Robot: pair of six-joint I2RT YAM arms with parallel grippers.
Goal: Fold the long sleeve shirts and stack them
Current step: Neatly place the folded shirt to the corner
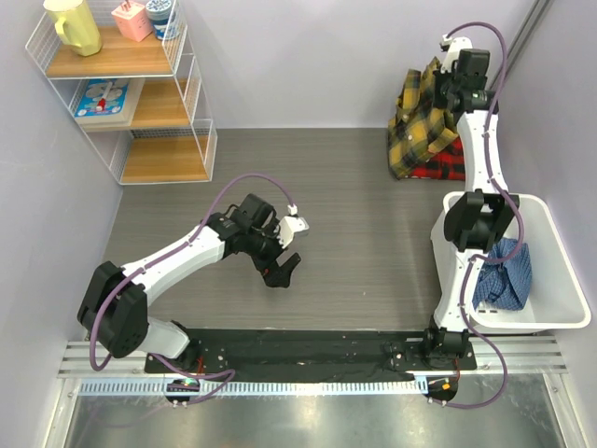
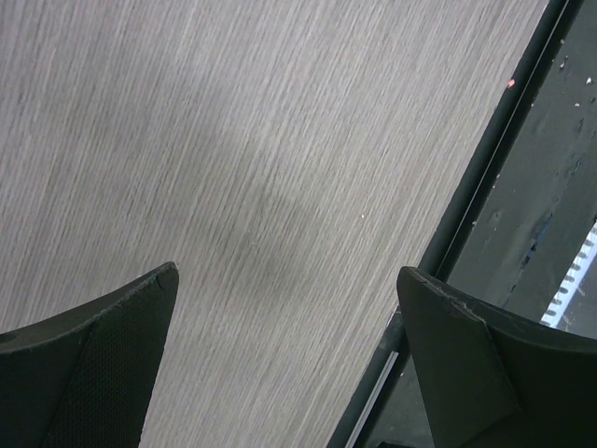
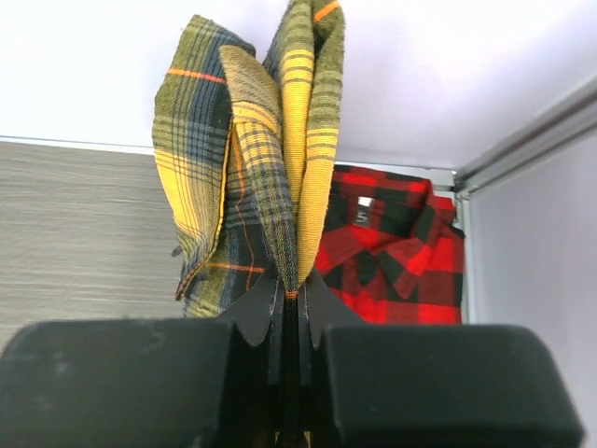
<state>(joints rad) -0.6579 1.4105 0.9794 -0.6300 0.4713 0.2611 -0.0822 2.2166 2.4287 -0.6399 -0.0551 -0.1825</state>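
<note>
At far right — right claw (image 3: 290,297) tight on yellow shirt (image 3: 244,163)

Bright, even, diffuse light from overhead fills all three views. The bench (image 1: 354,187) carries only a faint soft shadow under the left arm (image 1: 177,257), and a pale smudge of shade between the left jaws. Both pairs of jaws read dark and slightly soft, close to the lens. Just above the right jaws the yellow plaid shirt (image 3: 252,168) is sharp; the wall (image 3: 448,75) behind is nearly washed out.
</note>
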